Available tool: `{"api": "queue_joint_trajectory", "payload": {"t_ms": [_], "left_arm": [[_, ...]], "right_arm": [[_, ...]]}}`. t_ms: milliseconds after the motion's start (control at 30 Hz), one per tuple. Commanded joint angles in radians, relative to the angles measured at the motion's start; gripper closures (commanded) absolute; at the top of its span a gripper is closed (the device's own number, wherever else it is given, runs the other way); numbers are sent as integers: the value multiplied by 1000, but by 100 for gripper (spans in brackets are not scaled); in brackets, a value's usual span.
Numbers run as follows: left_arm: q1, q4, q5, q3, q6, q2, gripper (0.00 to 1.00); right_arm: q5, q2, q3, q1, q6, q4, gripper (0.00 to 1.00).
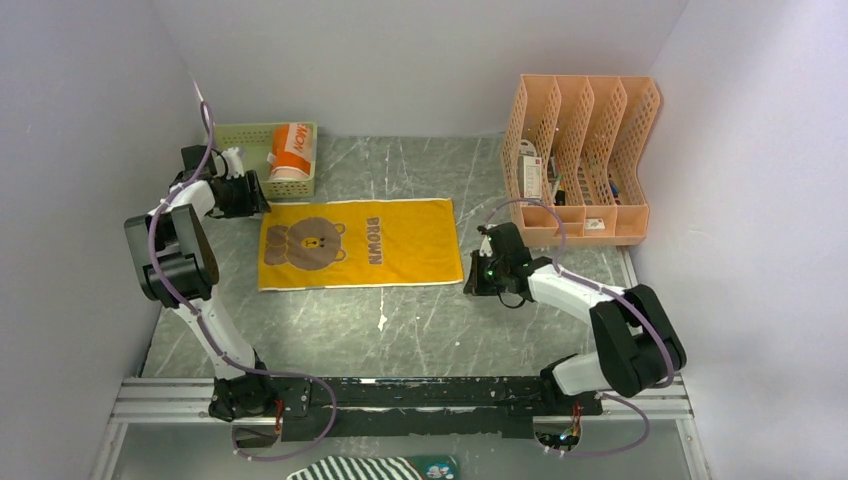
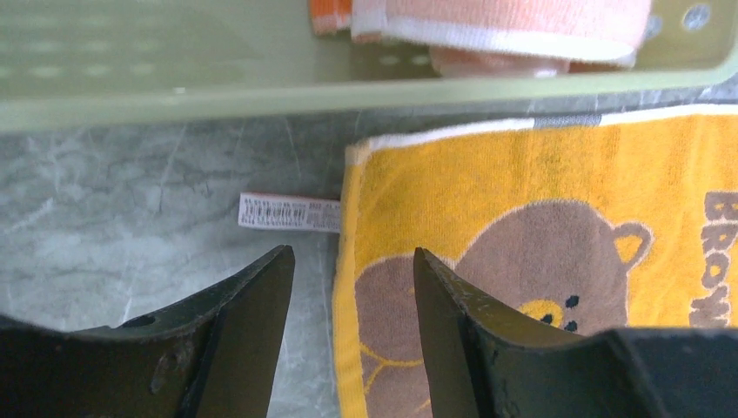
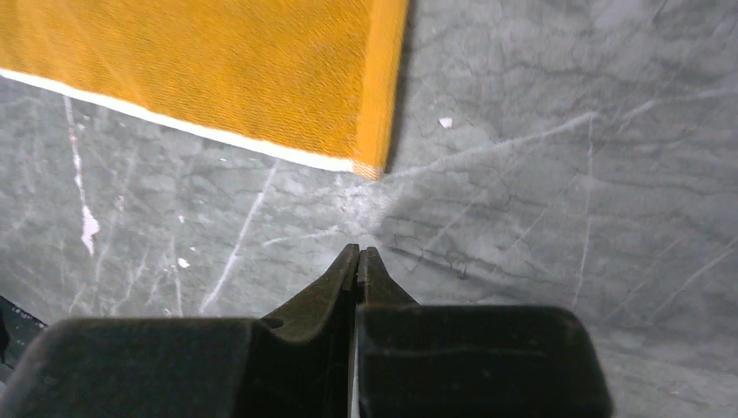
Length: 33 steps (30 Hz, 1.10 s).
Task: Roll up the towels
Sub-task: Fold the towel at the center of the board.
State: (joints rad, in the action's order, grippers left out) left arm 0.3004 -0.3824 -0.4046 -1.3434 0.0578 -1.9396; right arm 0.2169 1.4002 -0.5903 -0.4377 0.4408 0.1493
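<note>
**A:** Nearest the overhead lens, what lies at the bottom edge?

**B:** Part of a black-and-white striped cloth (image 1: 365, 468), below the metal rail (image 1: 160, 400) that carries both arm bases. Beyond them, a yellow cloth towel with a brown bear print and "BROWN" lettering (image 1: 360, 243) lies spread flat on the grey marbled table (image 1: 420, 320).

**A:** And the other towel?

**B:** An orange towel with a cream border (image 1: 291, 150) sits rolled up in a pale green plastic basket (image 1: 240, 140) at the far left, just behind the yellow one. A peach slotted file organiser (image 1: 580, 160) stands at the far right.

**A:** Where are the arms?

**B:** The left gripper (image 1: 258, 200) is at the yellow towel's far-left corner. The right gripper (image 1: 470, 284) sits just off its near-right corner.

**A:** Left wrist view: how wide?

**B:** Spread well apart, with nothing held. One finger (image 2: 252, 331) is over bare table and the other is over the bear print at the towel's edge. I cannot tell whether either touches down. A white printed label (image 2: 289, 212) sticks out from the towel's hem. The basket wall and the orange roll fill the top.

**A:** Right wrist view?

**B:** The fingers are pressed together and pinch nothing. Their tips are over bare marble, just short of the yellow towel's corner and apart from it.
</note>
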Motion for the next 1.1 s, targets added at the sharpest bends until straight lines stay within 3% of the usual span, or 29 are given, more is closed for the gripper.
{"api": "queue_joint_trajectory", "payload": {"t_ms": [0,167,300,400,433,500,667,733,1067], "left_arm": [[6,79,-47,-76,28,-39,37],[6,95,-58,-118,36,-100,40],[7,139,-83,-106,31,-126,44],[5,159,-94,-99,35,-140,49],[5,168,-100,-95,36,-143,53],[5,174,-125,-95,36,-150,72],[6,192,-140,-85,39,-157,79],[6,182,-124,-86,42,-160,91],[5,157,-89,-83,70,-158,93]], "right_arm": [[-11,-48,-81,2,-53,39,100],[-40,-46,-137,3,-110,5,100],[-57,85,-258,41,-151,-57,80],[5,240,-394,99,-164,-109,74],[12,290,-446,109,-167,-139,73],[8,377,-521,119,-180,-186,68],[18,565,-697,147,-212,-252,67],[30,610,-741,159,-223,-275,65],[54,846,-917,178,-292,-240,65]]}}
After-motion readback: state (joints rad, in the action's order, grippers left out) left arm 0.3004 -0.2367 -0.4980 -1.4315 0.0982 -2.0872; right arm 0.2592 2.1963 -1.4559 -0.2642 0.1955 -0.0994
